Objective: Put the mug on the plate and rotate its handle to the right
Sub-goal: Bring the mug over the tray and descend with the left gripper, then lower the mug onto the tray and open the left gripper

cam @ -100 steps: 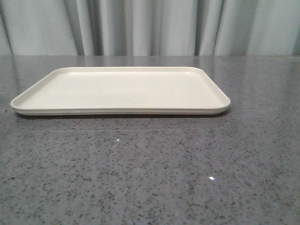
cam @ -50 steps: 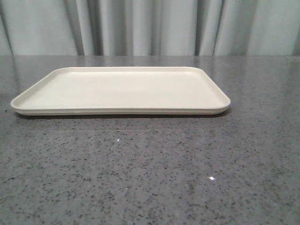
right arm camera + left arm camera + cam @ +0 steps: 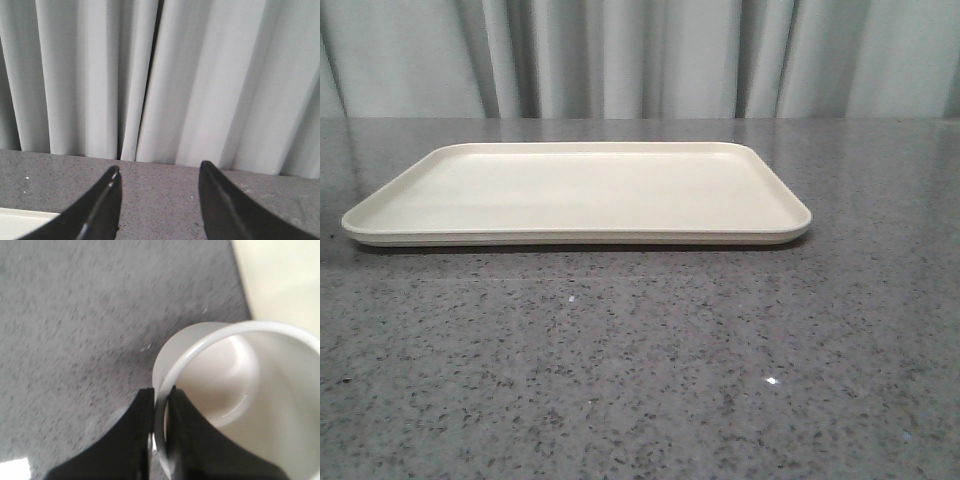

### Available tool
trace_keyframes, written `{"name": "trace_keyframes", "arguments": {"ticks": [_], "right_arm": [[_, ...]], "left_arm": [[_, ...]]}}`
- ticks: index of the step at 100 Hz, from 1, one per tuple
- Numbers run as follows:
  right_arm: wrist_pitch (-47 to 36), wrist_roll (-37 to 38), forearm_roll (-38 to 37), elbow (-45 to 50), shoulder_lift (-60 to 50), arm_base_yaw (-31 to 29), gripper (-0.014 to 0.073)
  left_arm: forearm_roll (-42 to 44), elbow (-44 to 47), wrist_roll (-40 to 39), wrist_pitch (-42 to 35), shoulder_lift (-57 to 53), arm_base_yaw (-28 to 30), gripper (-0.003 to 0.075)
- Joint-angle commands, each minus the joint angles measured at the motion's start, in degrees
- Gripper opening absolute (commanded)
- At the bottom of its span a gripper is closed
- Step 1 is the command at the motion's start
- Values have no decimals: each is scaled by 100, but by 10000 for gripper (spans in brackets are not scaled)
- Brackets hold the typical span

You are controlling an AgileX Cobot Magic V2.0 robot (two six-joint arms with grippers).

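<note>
The cream plate lies flat on the grey table in the front view, with nothing on it. No gripper and no mug show in that view. In the left wrist view my left gripper is shut on the rim of the white mug, one finger outside the wall and one inside. I look down into the mug's white inside. A corner of the plate shows beyond the mug. The black handle and the smiley face are hidden. In the right wrist view my right gripper is open and empty above the table.
The speckled grey table runs back to pale grey curtains. In the right wrist view a corner of the plate shows beside the left finger, and the curtains hang behind the table's far edge.
</note>
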Motion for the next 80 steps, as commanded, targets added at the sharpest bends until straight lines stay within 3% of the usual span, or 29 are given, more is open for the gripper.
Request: {"name": "trace_keyframes", "arguments": {"ticks": [1, 27, 80], "right_arm": [[-415, -50, -48, -141, 36, 5, 374], [-417, -55, -70, -141, 36, 5, 374], [-417, -104, -109, -141, 40, 5, 374]], "left_arm": [[-396, -486, 146, -308, -48, -4, -20], [-1053, -1507, 332, -101, 613, -145, -20], [-1053, -2650, 340, -196, 2288, -1802, -20]]}}
